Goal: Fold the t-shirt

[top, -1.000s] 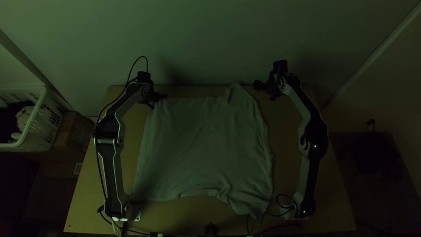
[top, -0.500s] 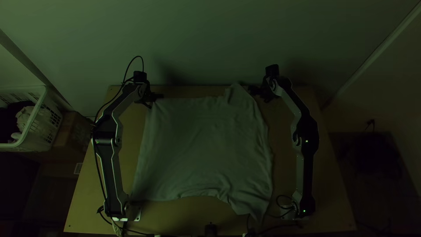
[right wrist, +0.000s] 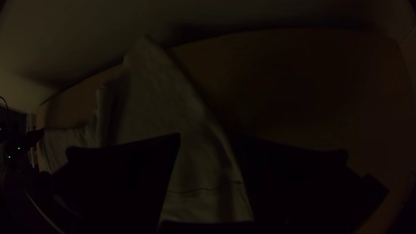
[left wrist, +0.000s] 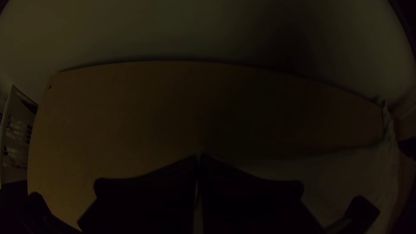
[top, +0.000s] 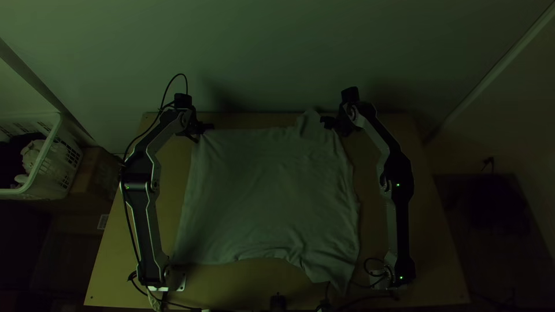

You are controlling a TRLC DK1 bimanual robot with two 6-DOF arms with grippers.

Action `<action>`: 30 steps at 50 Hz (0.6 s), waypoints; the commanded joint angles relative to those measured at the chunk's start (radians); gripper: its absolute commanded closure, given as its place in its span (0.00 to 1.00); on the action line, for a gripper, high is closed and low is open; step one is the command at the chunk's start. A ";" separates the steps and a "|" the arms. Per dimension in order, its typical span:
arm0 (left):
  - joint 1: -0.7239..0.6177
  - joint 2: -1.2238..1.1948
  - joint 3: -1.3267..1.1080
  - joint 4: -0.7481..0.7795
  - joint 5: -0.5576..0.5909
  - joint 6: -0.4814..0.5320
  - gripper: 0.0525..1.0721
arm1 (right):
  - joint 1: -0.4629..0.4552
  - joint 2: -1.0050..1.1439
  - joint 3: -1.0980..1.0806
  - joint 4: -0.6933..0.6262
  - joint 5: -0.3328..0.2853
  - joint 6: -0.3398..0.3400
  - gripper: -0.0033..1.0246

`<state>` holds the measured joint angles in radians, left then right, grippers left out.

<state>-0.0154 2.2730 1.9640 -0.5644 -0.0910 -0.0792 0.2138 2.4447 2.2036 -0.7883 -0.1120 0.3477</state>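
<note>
T-shirt [top: 269, 190]: spread on surface [top: 430, 260], crumpled at near right. Left claw [top: 211, 126]: closed, apparently on far left corner. Right claw [right wrist: 210, 138]: wide open, nothing gripped, astride far right flap [right wrist: 154, 78]. Risks: flap missed through a shallow close; skewed fold from uneven corners. Top view: full outline. Added by right wrist view: stitched seam [right wrist: 203, 189] between fingers.

Dim light, soft shadows [top: 224, 97], bent wrist-view edges, source unclear
</note>
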 commanded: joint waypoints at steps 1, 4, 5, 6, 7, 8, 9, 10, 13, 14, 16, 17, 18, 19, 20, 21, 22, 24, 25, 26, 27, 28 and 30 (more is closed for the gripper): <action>0.019 -0.044 0.021 -0.015 -0.013 -0.016 0.98 | 0.004 0.053 0.024 -0.019 0.015 0.019 0.56; 0.019 -0.047 0.021 -0.020 -0.013 -0.016 0.98 | 0.004 0.060 0.027 -0.020 0.023 0.019 0.56; 0.019 -0.047 0.021 -0.022 -0.013 -0.016 0.98 | 0.004 0.062 0.027 -0.023 0.025 0.019 0.56; 0.019 -0.049 0.021 -0.023 -0.013 -0.016 0.98 | 0.004 0.065 0.027 -0.026 0.028 0.017 0.56; 0.019 -0.049 0.021 -0.025 -0.012 -0.016 0.98 | 0.004 0.066 0.028 -0.026 0.031 0.017 0.56; 0.019 -0.050 0.021 -0.025 -0.012 -0.017 0.98 | 0.004 0.068 0.028 -0.028 0.035 0.016 0.56; 0.019 -0.052 0.019 -0.025 -0.012 -0.017 0.98 | 0.006 0.070 0.028 -0.029 0.040 0.014 0.58; 0.019 -0.055 0.019 -0.025 -0.010 -0.017 0.98 | 0.006 0.070 0.028 -0.034 0.043 0.013 0.62; 0.020 -0.059 0.016 -0.026 -0.010 -0.017 0.98 | 0.007 0.070 0.030 -0.032 0.054 0.005 0.82; 0.022 -0.061 0.018 -0.026 -0.010 -0.017 0.98 | 0.007 0.071 0.031 -0.032 0.055 0.002 0.91; 0.023 -0.066 0.016 -0.026 -0.009 -0.022 0.98 | 0.007 0.070 0.033 -0.034 0.055 -0.003 0.97; 0.023 -0.069 0.016 -0.026 -0.006 -0.022 0.98 | 0.006 0.070 0.033 -0.034 0.055 -0.003 0.97; 0.025 -0.072 0.016 -0.028 -0.004 -0.022 0.98 | 0.007 0.068 0.033 -0.038 0.057 -0.004 0.97; 0.025 -0.073 0.016 -0.028 -0.004 -0.024 0.98 | 0.006 0.068 0.033 -0.042 0.057 -0.006 0.97; 0.025 -0.075 0.016 -0.029 -0.001 -0.022 0.98 | 0.006 0.066 0.031 -0.043 0.057 -0.006 0.97; 0.025 -0.078 0.016 -0.031 0.004 -0.022 0.98 | 0.004 0.065 0.031 -0.045 0.057 -0.006 0.97; 0.026 -0.081 0.016 -0.031 0.010 -0.022 0.98 | 0.004 0.062 0.031 -0.048 0.057 -0.006 0.97; 0.028 -0.086 0.015 -0.031 0.011 -0.022 0.98 | -0.001 0.056 0.031 -0.057 0.060 -0.006 0.97; 0.029 -0.089 0.015 -0.032 0.011 -0.022 0.98 | -0.002 0.053 0.031 -0.060 0.060 -0.006 0.97; 0.031 -0.090 0.015 -0.032 0.011 -0.022 0.98 | -0.005 0.048 0.031 -0.063 0.061 -0.006 0.97; 0.032 -0.092 0.013 -0.032 0.011 -0.022 0.98 | -0.007 0.045 0.031 -0.066 0.063 -0.006 0.97; 0.035 -0.093 0.013 -0.032 0.011 -0.022 0.98 | -0.010 0.042 0.031 -0.068 0.066 -0.006 0.97; 0.042 -0.095 0.013 -0.032 0.013 -0.024 0.98 | -0.014 0.034 0.028 -0.074 0.066 -0.007 0.97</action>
<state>-0.0013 2.2307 1.9640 -0.5900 -0.0738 -0.0830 0.2123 2.4737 2.2265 -0.8215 -0.0593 0.3431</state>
